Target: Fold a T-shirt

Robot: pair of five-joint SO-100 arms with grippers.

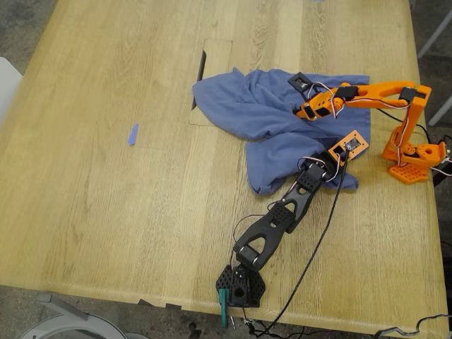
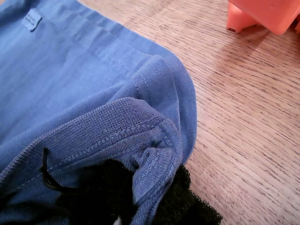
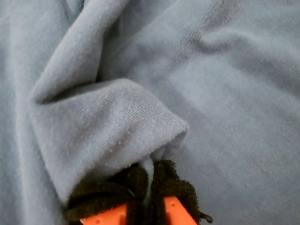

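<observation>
Light wood counter point(image 1: 106, 176) w/ lines in the grain. The T-shirt point(image 1: 261, 113) lies on it in a bumpy heap, toward the exterior view's right. A small blue strip point(image 1: 133, 134) lies alone, well apart on that view's left. An orange arm base point(image 1: 413, 159) sits by the right edge; a black arm base point(image 1: 240, 286) sits near the front edge.

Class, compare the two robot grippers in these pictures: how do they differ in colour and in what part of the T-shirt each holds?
My first gripper is on the black arm; my second gripper is on the orange arm. The first pinches a ribbed, stitched hem of the T-shirt; the second pinches a plain fold mid-cloth. Both are shut on the shirt, with black padded jaws.
</observation>
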